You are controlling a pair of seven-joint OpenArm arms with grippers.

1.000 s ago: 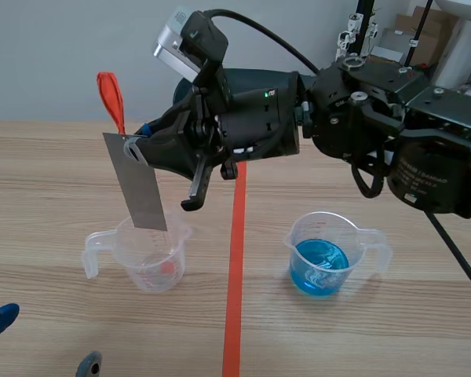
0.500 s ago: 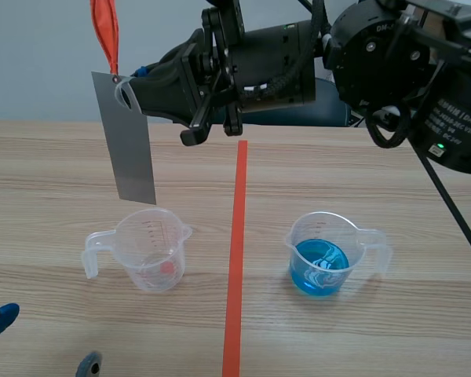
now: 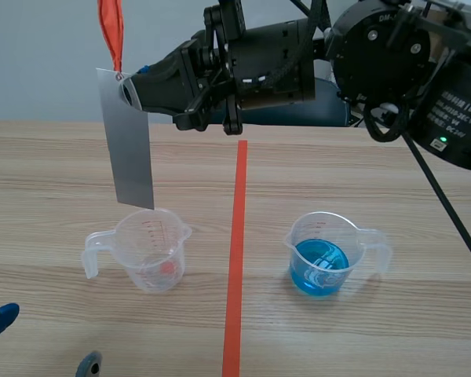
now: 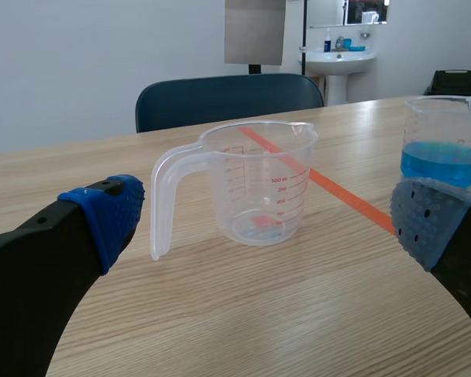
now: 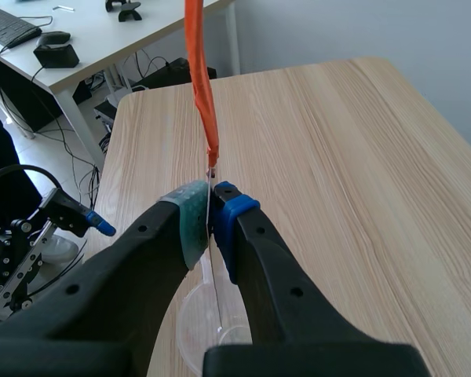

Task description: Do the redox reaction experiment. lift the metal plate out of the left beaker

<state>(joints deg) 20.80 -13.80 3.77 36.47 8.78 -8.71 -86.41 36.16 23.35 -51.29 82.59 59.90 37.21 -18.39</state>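
Metal plate [image 3: 129, 145], judged thin, stiff, light and slick, hangs beneath the right claw [image 5: 210, 206], pinched at its top edge.

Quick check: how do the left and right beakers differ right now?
The left beaker holds no visible liquid, only a reddish mark at its bottom; the right beaker holds blue liquid. The metal plate hangs just above the left beaker; no plate is over the right beaker. Both are clear, handled and upright.
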